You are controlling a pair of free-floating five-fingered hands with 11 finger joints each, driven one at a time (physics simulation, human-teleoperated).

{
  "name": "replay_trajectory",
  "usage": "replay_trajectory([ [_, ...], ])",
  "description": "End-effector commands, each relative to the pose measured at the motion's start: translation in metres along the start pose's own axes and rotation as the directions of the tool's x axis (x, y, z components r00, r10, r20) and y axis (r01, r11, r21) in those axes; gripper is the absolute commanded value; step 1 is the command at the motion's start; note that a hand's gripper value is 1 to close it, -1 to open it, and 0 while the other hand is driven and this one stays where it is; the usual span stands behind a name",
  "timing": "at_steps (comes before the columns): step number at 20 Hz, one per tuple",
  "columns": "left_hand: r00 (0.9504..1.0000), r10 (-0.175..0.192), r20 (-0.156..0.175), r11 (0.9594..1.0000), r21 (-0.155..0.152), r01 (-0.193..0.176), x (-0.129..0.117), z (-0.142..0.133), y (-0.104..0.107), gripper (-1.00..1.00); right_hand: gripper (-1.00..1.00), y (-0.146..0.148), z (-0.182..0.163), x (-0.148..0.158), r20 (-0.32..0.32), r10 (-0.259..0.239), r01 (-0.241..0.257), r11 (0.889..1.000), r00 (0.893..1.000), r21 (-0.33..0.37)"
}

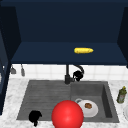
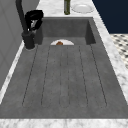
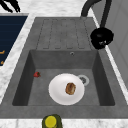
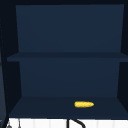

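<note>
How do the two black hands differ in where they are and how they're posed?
The left hand hangs low at the sink's front left corner, out in front of the sink's edge; the right hand is up at the back, beside the tap. The left hand touches nothing, while the right hand is curled close against the tap's spout. Both are black, and both have bent fingers.

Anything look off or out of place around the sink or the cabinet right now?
Two things. A corn cob lies alone on the bottom shelf of the open wall cabinet, an odd place for food. A small red bit lies loose on the sink basin floor, left of the white plate that holds a brown piece of food.
</note>
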Motion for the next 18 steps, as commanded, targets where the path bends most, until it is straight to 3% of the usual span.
replay_trajectory([
  [1,1.0000,0.000,0.000,1.0000,0.000,0.000,0.000,0.000,0.000,0.00,1.00,-0.011,-0.010,0.004,0.033,-0.001,-0.002,0.995,0.999,0.099],
  [4,1.0000,0.000,0.000,1.0000,0.000,0.000,0.000,0.000,0.000,0.00,1.00,-0.011,-0.012,0.011,0.033,0.011,-0.015,0.991,0.999,0.134],
  [12,1.0000,0.000,0.000,1.0000,0.000,0.000,0.000,0.000,0.000,0.00,1.00,-0.012,-0.015,0.026,0.032,0.125,-0.129,0.972,0.992,0.195],
  [18,1.0000,0.000,0.000,1.0000,0.000,0.000,0.000,0.000,0.000,0.00,1.00,-0.021,-0.025,0.044,-0.070,0.147,-0.129,0.967,0.987,0.221],
])
